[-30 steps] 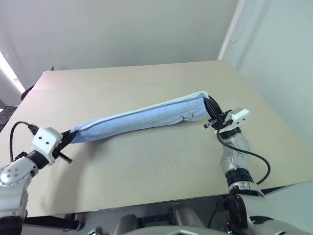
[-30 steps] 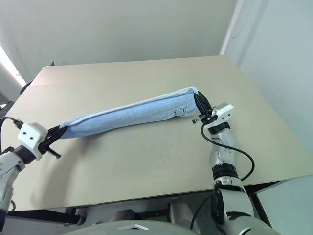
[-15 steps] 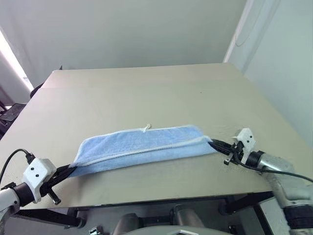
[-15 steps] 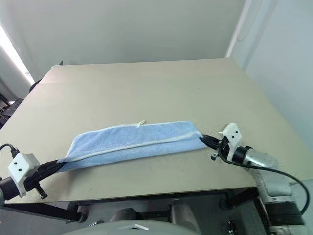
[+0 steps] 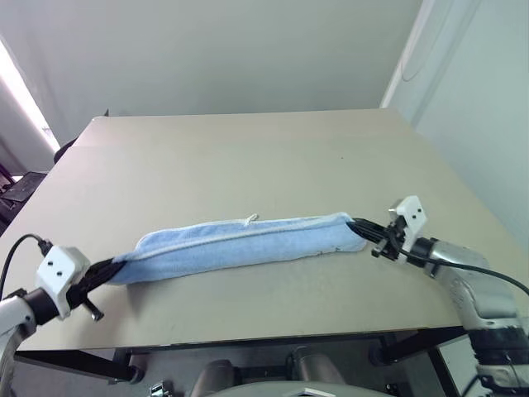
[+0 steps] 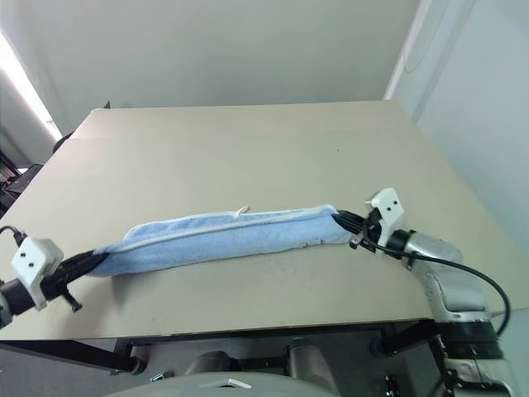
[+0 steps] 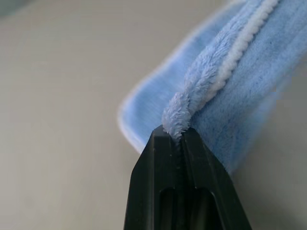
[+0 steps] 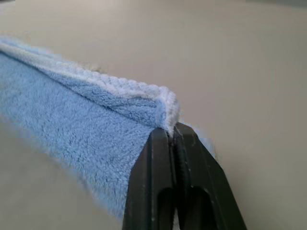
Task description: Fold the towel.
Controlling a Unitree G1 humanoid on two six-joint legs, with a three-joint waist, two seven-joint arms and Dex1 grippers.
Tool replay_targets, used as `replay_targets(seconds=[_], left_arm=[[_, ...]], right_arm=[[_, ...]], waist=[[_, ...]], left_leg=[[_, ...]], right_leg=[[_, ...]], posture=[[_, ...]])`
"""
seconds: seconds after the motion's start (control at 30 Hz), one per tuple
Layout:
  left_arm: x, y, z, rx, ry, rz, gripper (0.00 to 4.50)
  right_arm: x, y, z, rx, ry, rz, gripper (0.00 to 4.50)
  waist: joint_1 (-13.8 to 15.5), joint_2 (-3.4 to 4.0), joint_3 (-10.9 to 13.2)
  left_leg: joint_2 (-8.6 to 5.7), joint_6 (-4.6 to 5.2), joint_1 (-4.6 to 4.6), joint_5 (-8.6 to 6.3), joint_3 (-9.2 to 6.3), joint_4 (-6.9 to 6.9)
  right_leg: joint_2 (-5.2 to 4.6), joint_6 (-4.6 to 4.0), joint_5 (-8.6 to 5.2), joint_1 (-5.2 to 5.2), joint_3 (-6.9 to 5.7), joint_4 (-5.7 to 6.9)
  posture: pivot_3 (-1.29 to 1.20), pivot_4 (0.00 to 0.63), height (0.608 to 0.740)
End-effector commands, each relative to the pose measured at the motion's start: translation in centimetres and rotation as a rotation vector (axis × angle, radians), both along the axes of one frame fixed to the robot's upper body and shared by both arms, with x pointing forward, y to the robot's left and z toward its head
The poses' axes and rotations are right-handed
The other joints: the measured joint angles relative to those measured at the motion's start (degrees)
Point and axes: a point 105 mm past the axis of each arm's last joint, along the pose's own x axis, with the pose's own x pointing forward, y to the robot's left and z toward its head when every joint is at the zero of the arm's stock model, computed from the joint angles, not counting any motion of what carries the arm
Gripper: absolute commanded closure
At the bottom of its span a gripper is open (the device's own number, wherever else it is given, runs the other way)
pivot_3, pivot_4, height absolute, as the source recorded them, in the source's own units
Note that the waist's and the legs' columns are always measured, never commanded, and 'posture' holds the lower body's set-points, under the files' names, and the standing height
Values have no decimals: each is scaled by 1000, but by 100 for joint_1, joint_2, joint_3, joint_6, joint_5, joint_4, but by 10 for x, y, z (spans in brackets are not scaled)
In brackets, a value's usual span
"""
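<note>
The light-blue towel hangs as a long narrow strip stretched between my two grippers, low over the near part of the tan table. Its whitish stitched edge runs along the top, with a small loop at mid-length. At the strip's left end my left gripper is shut on a bunched corner. My right gripper is shut on the right end, pinching the folded edge. The lower part of the cloth touches or nearly touches the tabletop.
The table's front edge runs just below the towel. A pale wall rises behind the table, and another wall stands on the right. Dark furniture shows past the table's left edge.
A second ago the towel hung higher and slanted, right end up. My right gripper has swung down and outward, and both ends now sit low and level near the table's front.
</note>
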Motion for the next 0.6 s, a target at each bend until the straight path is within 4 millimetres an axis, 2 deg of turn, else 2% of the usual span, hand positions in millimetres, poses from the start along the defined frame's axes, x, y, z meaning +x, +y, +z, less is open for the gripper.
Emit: replay_targets(seconds=[0.03, 0.07, 0.2, 0.37, 0.43, 0.47, 0.5, 0.6], left_arm=[[15, 19, -2, 36, -3, 100, 4477], [22, 19, -7, 32, 14, 115, 4477], [39, 16, -18, 15, 27, 131, 4477], [52, 11, -34, 31, 34, 140, 4477], [57, 9, -34, 11, 14, 146, 4477], [60, 7, -33, -9, 5, 149, 3956], [61, 6, -32, -22, -2, 146, 3729], [67, 9, -27, -19, -46, 173, 2676]], right_arm=[[17, -18, -12, -56, 61, -116, 4500], [22, -18, -15, -69, 68, -140, 4500], [35, -9, -17, -51, 47, -178, 4500], [41, 6, -23, -65, 61, -138, 4500], [44, 11, -22, -70, 54, -118, 4500], [48, 12, -20, -64, 39, -129, 4014], [51, 13, -18, -58, 33, -140, 3809], [56, 16, -16, -42, 22, -133, 2797]], waist=[[0, 0, 0], [1, 0, 0], [-2, 1, -2], [-3, -2, -4], [1, -2, -4], [1, -3, -5], [1, -3, -5], [0, -3, -5]], left_leg=[[0, 0, -1, 0, 0, -3], [0, 0, -6, 0, 1, -3], [1, 0, -8, 0, 0, -6], [3, 0, -6, 0, 3, -5], [4, 0, -6, 0, 3, -5], [4, 0, -6, 0, 3, -5], [5, 0, -6, 0, 3, -5], [5, 0, -5, 0, 3, -4]], right_leg=[[1, -1, 1, -2, 1, 0], [2, -21, 14, -8, 2, -1], [2, -3, 28, -12, 4, 3], [1, -2, 30, -12, 8, 6], [2, -2, 30, -12, 8, 7], [1, -3, 30, -13, 8, 7], [1, -4, 31, -13, 8, 8], [1, -4, 32, -13, 8, 12]], posture=[[0, 0, 740], [0, 0, 740], [0, 0, 740], [0, 0, 740], [0, 0, 740], [0, 0, 740], [0, 0, 740], [0, 0, 740]])
